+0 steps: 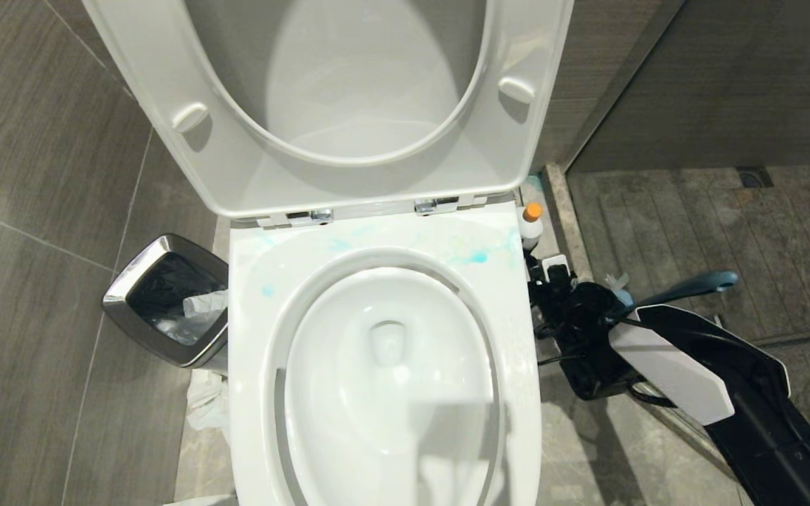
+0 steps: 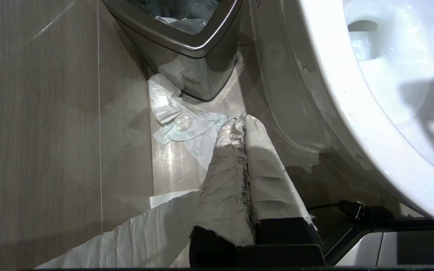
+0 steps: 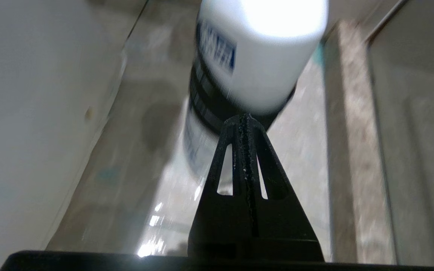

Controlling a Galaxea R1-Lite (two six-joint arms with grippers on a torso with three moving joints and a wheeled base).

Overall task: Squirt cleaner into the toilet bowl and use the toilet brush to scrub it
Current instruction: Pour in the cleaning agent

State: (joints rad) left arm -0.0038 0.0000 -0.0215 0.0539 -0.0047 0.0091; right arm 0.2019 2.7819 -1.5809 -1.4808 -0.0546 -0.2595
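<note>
**Right gripper clenched empty by the cleaner**

Right gripper [image 3: 244, 120] is sitting low beside the toilet, on its right, jaws pressed tight together w/ nothing between them. The tip is just at the base of the cleaner [image 1: 531, 225], which is standing upright on the floor by the toilet's back right corner, orange cap up. Bowl [image 1: 384, 372] is lying open, seat and lid raised, turquoise smears on the rim near the hinges. Brush [image 1: 693, 284] handle is poking out behind the right arm. Left gripper [image 2: 244, 124] is hanging parked on the bowl's other side, wrapped fingers clamped together, empty, above crumpled paper [image 2: 179, 120] near the bin [image 2: 187, 41].
</note>
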